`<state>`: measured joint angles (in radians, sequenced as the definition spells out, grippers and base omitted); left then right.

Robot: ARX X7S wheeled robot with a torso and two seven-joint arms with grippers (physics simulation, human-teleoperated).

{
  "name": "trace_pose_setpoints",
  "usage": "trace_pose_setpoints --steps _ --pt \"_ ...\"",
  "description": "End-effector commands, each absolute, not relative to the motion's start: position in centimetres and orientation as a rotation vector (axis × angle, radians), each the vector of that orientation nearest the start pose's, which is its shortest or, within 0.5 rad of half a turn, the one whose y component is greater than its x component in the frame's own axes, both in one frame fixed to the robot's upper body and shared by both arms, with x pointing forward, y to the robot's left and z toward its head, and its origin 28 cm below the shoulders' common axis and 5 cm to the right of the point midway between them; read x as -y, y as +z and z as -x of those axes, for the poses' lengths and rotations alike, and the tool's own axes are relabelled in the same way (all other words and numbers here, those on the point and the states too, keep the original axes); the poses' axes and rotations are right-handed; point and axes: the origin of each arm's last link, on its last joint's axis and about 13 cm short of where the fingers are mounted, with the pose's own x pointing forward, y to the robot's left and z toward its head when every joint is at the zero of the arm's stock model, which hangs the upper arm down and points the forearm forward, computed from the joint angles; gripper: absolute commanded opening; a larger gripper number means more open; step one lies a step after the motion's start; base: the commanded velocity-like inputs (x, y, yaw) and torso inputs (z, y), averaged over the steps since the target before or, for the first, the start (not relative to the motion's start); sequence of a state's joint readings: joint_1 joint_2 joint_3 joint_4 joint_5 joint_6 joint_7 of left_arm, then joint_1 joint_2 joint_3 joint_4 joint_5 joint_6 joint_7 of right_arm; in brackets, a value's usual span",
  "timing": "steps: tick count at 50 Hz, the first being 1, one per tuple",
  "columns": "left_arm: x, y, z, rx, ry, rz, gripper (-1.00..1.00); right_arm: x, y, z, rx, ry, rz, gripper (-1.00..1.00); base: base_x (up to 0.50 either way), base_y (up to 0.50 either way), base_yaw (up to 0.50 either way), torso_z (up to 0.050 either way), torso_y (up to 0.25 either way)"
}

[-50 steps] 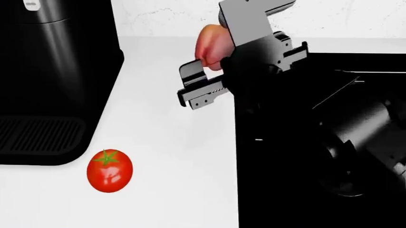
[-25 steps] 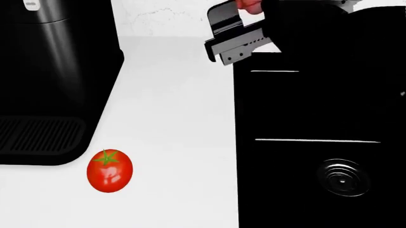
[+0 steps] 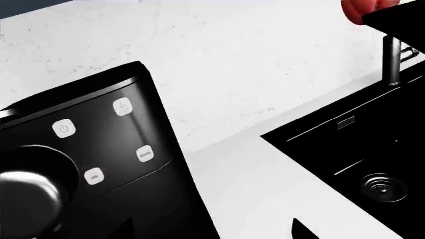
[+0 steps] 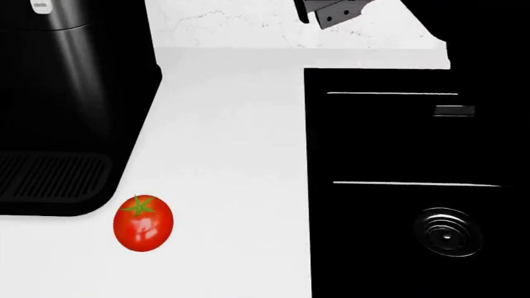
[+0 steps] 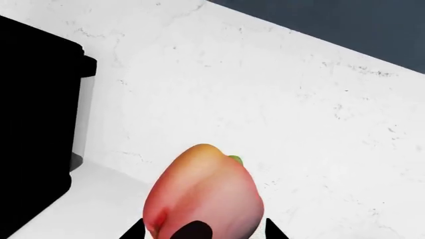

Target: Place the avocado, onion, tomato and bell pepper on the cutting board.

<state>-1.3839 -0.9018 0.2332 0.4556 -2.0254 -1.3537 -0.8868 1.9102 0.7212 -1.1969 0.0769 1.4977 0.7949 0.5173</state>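
The pinkish-red bell pepper fills the gap between the fingertips of my right gripper, which is shut on it and holds it in the air in front of the marble wall. A corner of the pepper also shows in the left wrist view. In the head view only the right gripper's grey underside shows at the top edge. The glossy red tomato lies on the white counter near the front left. My left gripper is open and holds nothing. The avocado, onion and cutting board are out of view.
A black coffee machine stands on the left of the white counter. On the right is a black sink with a drain and a faucet. A marble wall closes the back.
My right arm has risen and moved back with the bell pepper, almost leaving the head view. The tomato has stayed in place.
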Motion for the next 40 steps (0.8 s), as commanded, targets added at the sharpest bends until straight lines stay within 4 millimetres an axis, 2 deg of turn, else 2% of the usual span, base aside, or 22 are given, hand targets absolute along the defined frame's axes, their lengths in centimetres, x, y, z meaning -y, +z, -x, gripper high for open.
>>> trace_pose_setpoints --steps 1,11,24,40 --pt "-26.7 33.4 -18.8 -0.136 -0.426 -0.273 1.00 13.6 41.1 -30.0 0.063 0.148 0.349 -1.00 0.00 0.00 0.00 0.000 0.000" --pt "-26.0 32.8 -18.9 -0.200 -0.437 -0.278 1.00 13.6 41.7 -30.2 0.076 0.140 0.376 -1.00 0.00 0.00 0.00 0.000 0.000" --pt "-24.5 34.0 -17.0 -0.260 -0.543 -0.297 1.00 13.8 41.4 -30.3 0.079 0.123 0.403 -1.00 0.00 0.00 0.00 0.000 0.001" --pt "-23.9 32.9 -19.2 -0.317 -0.552 -0.323 1.00 14.1 41.3 -30.6 0.071 0.111 0.408 -1.00 0.00 0.00 0.00 0.000 0.000"
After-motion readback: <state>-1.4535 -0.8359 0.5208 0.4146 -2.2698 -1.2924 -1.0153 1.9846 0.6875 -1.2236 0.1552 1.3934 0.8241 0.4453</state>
